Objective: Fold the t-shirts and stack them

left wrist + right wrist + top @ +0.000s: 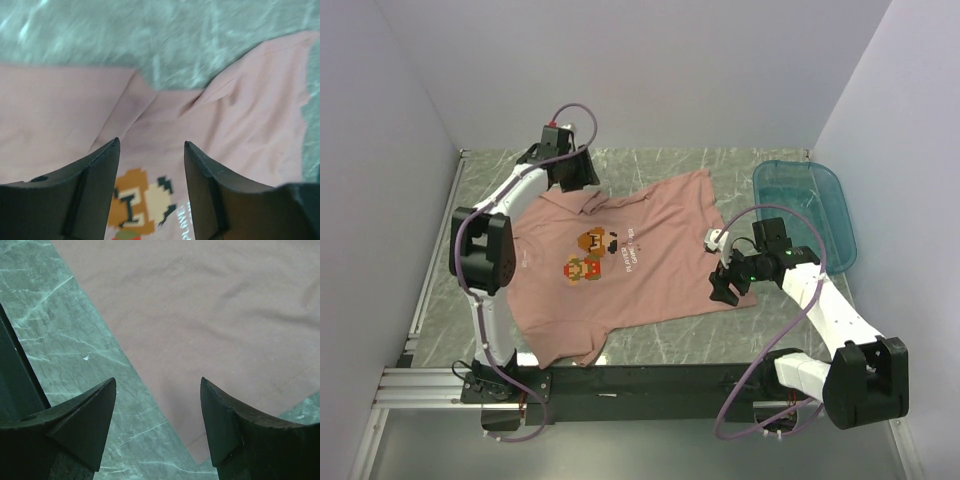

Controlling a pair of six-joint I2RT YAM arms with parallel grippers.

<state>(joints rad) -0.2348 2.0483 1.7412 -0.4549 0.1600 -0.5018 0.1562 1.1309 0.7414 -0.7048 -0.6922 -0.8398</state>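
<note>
Black and two-fingered, the left gripper hangs over the far left of a green-veined marble-pattern table. Its jaws are parted and empty above the far sleeve of a dusty-pink short-sleeved cotton t-shirt, apparently poised there because the sleeve offers an edge to pinch for a first fold. The shirt lies spread flat and face-up across the middle of the table, unfolded, its small orange-brown pixel-figure print and white lettering showing. Laid out this way, likely so that both arms can reach opposite ends, it carries only a few soft creases near the far sleeve. One hem corner points toward the far right, and the fabric's near edge stops just short of the arms' black mounting rail. At the shirt's right-hand lower corner the right gripper hovers with its jaws likewise spread and holding nothing. It straddles the line where pink cloth meets bare stone, a stance that looks chosen for taking the corner from the side. Further right, apart from the garment, a translucent teal plastic tub sits empty near the right wall, out of the way of the work. Folding has not begun, by the look of it, and no stack exists yet.
</note>
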